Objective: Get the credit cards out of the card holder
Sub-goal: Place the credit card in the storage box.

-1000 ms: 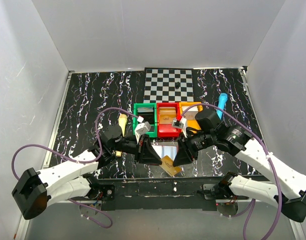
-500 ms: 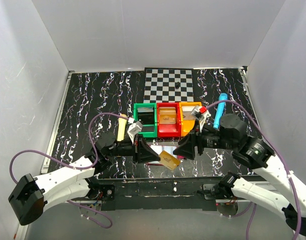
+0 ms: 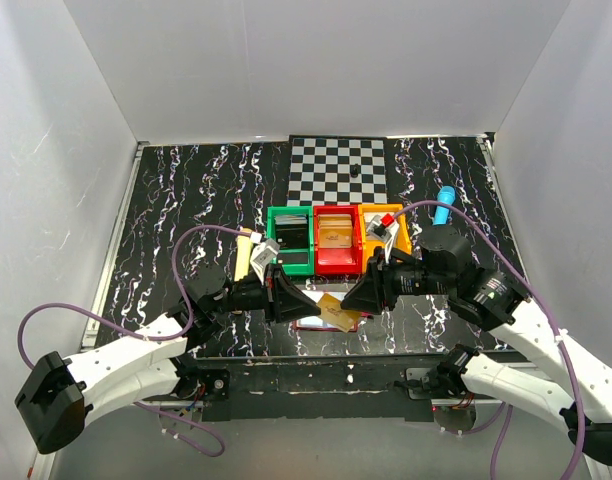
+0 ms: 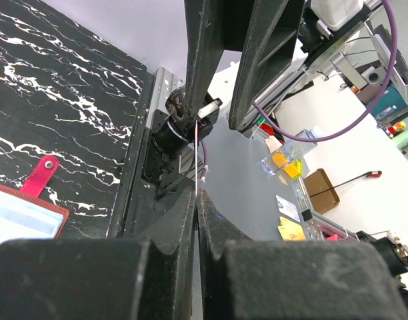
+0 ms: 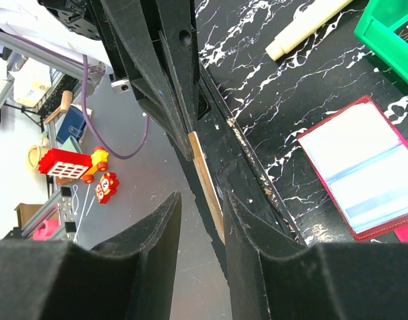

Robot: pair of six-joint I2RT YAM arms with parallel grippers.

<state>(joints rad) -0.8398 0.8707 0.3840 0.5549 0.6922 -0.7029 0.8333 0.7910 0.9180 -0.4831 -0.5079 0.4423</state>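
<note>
While the card holder lies open and flat on the black marbled table, with its pale inside facing up, just in front of the green bin and the red bin, one tan card is out of it and is held in the air close by. The left gripper is closed tightly on one end of this card. The right gripper faces it with the other end of the card between its fingers, which stand a little apart, with a gap visible on one side
</note>
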